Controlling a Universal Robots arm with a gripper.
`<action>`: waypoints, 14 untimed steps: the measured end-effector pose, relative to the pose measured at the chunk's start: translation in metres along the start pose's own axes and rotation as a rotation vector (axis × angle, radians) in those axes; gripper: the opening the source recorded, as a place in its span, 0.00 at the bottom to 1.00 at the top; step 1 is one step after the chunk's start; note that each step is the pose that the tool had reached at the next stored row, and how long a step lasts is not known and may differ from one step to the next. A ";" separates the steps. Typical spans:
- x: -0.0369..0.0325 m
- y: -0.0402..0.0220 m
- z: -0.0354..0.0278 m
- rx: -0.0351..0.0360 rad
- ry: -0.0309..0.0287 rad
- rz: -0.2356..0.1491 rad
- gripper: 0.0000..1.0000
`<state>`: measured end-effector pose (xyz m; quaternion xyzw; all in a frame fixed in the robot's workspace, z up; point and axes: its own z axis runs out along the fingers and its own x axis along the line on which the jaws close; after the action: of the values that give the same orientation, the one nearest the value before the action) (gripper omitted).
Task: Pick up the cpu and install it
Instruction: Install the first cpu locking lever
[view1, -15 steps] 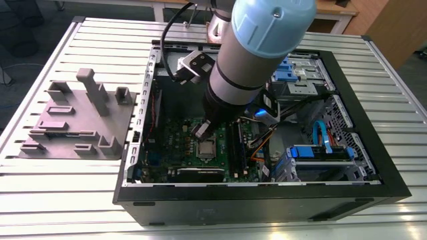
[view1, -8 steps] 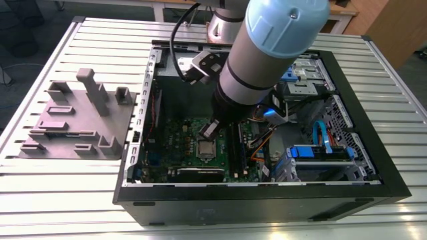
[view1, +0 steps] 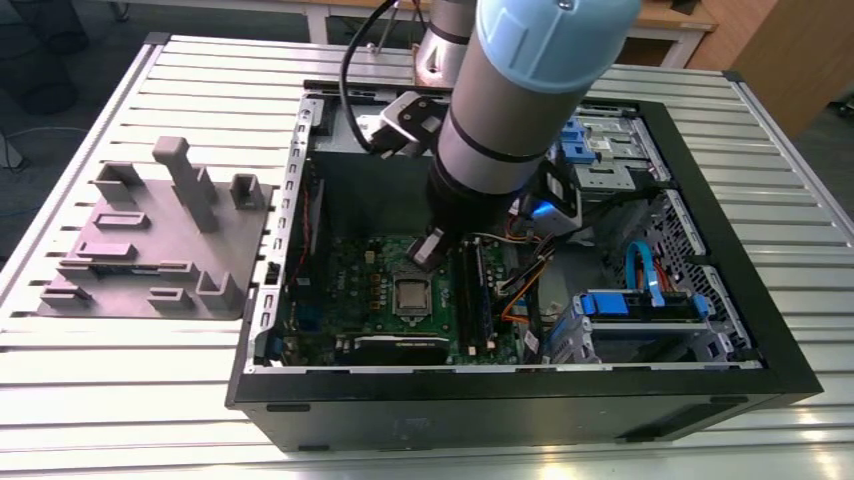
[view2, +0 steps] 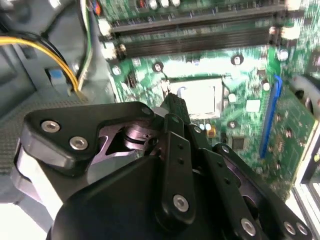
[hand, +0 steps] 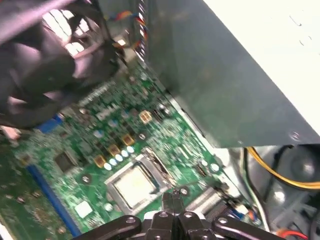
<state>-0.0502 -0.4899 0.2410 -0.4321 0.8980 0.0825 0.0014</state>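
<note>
Tool: fingers are pressing together, nothing visible between them; hovering above the motherboard, just beside the socket.
Cpu: lying flat in the socket, silvery top facing up, in both wrist views; apparently already seated.
Socket frame: metal edge is bordering the chip; cannot tell whether it is latched.
Memory sticks: running parallel just beyond the socket, near the tool's path.
Holder block: sitting on the table, outside the open computer case.
Doing it well: judging that the arm is needing to stay vertical over the socket, avoiding sideways drag that could shift the chip or nudge the memory.
</note>
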 end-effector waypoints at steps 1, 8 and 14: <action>-0.0012 0.0007 0.0002 0.0151 -0.0118 -0.003 0.11; -0.0208 0.0012 0.0027 0.0233 -0.0185 -0.005 0.11; -0.0293 0.0040 0.0055 0.0233 -0.0184 -0.004 0.11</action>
<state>-0.0353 -0.4639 0.2383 -0.4332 0.8980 0.0760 0.0149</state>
